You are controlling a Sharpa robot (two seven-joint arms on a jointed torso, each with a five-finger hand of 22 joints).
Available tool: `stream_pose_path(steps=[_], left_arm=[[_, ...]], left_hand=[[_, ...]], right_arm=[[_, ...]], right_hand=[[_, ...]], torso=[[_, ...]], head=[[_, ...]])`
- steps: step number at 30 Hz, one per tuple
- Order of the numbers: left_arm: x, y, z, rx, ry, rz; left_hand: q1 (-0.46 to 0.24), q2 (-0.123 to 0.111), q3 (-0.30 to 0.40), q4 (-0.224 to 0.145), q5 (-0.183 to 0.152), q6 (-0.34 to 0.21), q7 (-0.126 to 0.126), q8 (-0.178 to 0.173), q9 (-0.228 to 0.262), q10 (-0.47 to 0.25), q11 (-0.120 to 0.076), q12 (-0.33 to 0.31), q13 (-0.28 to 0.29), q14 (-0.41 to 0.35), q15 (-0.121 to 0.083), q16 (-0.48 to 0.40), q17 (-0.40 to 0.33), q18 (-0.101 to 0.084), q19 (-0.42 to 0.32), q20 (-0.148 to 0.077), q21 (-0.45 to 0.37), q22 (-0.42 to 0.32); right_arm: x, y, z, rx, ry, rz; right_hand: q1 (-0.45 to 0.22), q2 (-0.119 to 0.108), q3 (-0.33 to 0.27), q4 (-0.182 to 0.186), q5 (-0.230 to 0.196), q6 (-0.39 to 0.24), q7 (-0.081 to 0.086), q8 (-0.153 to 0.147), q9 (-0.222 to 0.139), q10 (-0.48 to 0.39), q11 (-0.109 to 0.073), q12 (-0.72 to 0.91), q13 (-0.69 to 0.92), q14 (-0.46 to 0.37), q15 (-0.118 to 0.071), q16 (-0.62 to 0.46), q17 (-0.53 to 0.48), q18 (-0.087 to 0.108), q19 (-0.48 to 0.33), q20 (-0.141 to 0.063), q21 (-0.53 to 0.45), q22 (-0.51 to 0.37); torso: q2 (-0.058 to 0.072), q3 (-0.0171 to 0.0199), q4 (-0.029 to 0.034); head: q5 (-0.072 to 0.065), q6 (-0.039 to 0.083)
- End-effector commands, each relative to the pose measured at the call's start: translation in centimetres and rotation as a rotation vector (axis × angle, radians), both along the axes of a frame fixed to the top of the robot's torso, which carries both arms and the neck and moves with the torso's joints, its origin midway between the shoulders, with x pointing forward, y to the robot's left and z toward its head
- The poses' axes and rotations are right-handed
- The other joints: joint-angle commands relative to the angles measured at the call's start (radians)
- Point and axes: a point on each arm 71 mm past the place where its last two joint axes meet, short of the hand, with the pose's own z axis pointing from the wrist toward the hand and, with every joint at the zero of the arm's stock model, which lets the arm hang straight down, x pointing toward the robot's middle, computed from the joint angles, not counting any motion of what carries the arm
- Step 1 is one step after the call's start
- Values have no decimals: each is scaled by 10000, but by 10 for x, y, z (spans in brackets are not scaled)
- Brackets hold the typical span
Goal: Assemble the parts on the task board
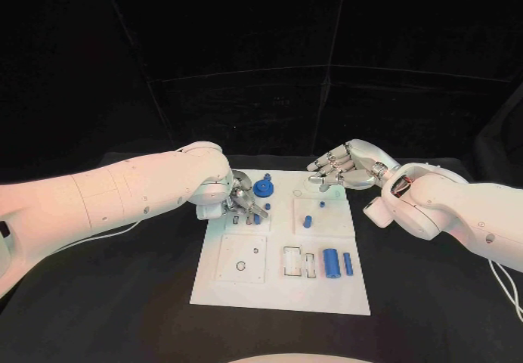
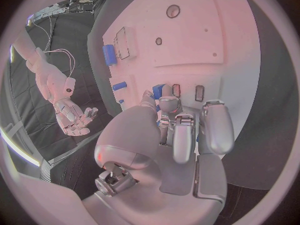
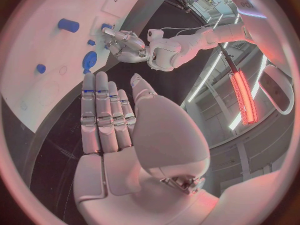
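1. The task board [image 1: 234,291] lies in the middle of the black counter [image 1: 109,302], with its long side running away from the robot. Bare counter surrounds the board on all four edges.
2. The left hand [image 1: 242,198] is over the far left part of the board, its fingers bent down. In the left wrist view the fingertips [image 2: 167,104] are at a small blue part [image 2: 158,90] beside two narrow slots [image 2: 187,91]. I cannot tell if the hand really grips this part or only touches it.
3. The right hand [image 1: 343,168] hovers above the far right corner of the board. It holds nothing; in the right wrist view its fingers [image 3: 103,112] are straight and lie side by side, with the thumb a little apart.
4. A blue round part with a knob [image 1: 265,184] stands near the far edge of the board, between the two hands and just beside the left one.
5. A small blue peg [image 1: 323,203] and a short blue cylinder [image 1: 308,221] are on the right half of the board, in front of the right hand.
6. Near the right edge of the near half, a thick blue cylinder [image 1: 330,263] and a thin blue rod [image 1: 348,263] lie side by side, next to a rectangular recess [image 1: 295,262].
7. The near left square plate [image 1: 242,259] carries only small rings and holes. The near half of the board has open space above it, well apart from both hands.
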Motion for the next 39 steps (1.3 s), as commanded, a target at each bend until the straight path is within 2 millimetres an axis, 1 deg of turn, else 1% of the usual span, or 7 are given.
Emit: stream_pose_path(steps=[1, 7, 13, 17, 18, 20, 39], left_arm=[[0, 0, 1, 227, -72, -96], [1, 1, 1, 201, -180, -45], [1, 2, 3, -60, -425, 44], [0, 3, 4, -255, -574, 73], [-1, 4, 4, -294, -607, 85], [-2, 5, 5, -404, -701, 120], [-15, 19, 10, -583, -1981, 343]], left_hand=[[173, -8, 181, -38, 42, -74, -24, 82, 26, -11, -41, 23, 15, 1042, -58, 32, 2632, -204, 37, -16, 56, 22], [720, 95, 866, -357, 166, -182, -90, 94, 30, -36, -100, -21, 1, 1042, -106, 32, 2632, -196, 24, -49, 44, 16], [1861, 116, 2615, -1170, 1021, -387, -101, 26, -19, -152, -150, -233, -77, 1042, -183, 32, 2632, -193, 20, -143, 37, 34], [970, -1070, 5496, -1144, 1031, -363, -9, 194, 29, 7, -55, -344, -157, 1042, -88, 32, 2632, -200, 24, -63, 36, 79], [105, -1692, 7197, -1045, 948, -295, 103, 403, 120, 98, 48, -313, -137, 1042, -99, 32, 2632, -177, 27, -99, 35, 104], [-137, -2025, 8043, -1420, 1004, -367, -12, 555, 206, 178, -93, -254, -88, 1042, -87, 32, 2632, -191, 22, -57, 14, 88], [-857, -2276, 9072, -1949, 1067, -403, -77, 878, 369, 333, -126, -188, -53, 1042, -131, 32, 2632, -248, 158, -77, 182, 391]], right_arm=[[0, 2, 1, -14, 9, 124], [0, 2, 1, -23, 28, 138], [1, 2, 0, -37, 56, 157], [1, 2, 0, -47, 75, 173], [1, 2, 0, -49, 79, 174], [1, 3, 0, -54, 88, 179], [2, 2, -1, -64, 90, 177]], right_hand=[[-84, 30, -55, 9, 57, -69, 24, -48, -8, -70, 12, -38, -17, -17, 30, -60, -16, 31, -10, 70, -82, -25], [-86, 35, -62, 9, 76, -73, 26, -47, -7, -76, 15, -40, -16, -19, 32, -68, -15, 32, -9, 73, -93, -32], [-88, 40, -70, 9, 99, -79, 28, -46, -7, -81, 17, -42, -16, -22, 35, -78, -15, 33, -8, 76, -106, -40], [-90, 42, -77, 9, 119, -83, 30, -45, -6, -85, 18, -43, -16, -23, 37, -85, -14, 34, -6, 79, -116, -46], [-90, 42, -77, 9, 119, -83, 30, -45, -6, -85, 18, -43, -16, -23, 37, -85, -14, 34, -6, 79, -116, -46], [-95, 49, -84, 11, 143, -87, 32, -43, -5, -87, 20, -44, -15, -23, 39, -93, -13, 34, -4, 82, -127, -53], [-104, 58, -112, 11, 208, -108, 39, -43, -5, -106, 27, -50, -13, -29, 46, -120, -10, 36, 3, 91, -165, -76]], torso=[[5, -1, 9], [11, -8, 20], [12, -13, 32], [12, -13, 28], [12, -14, 33], [10, -13, 38], [26, -12, 78]], head=[[-3, -10], [-14, -8], [-11, -10], [-1, -16], [-2, -13], [5, -15], [111, 4]])
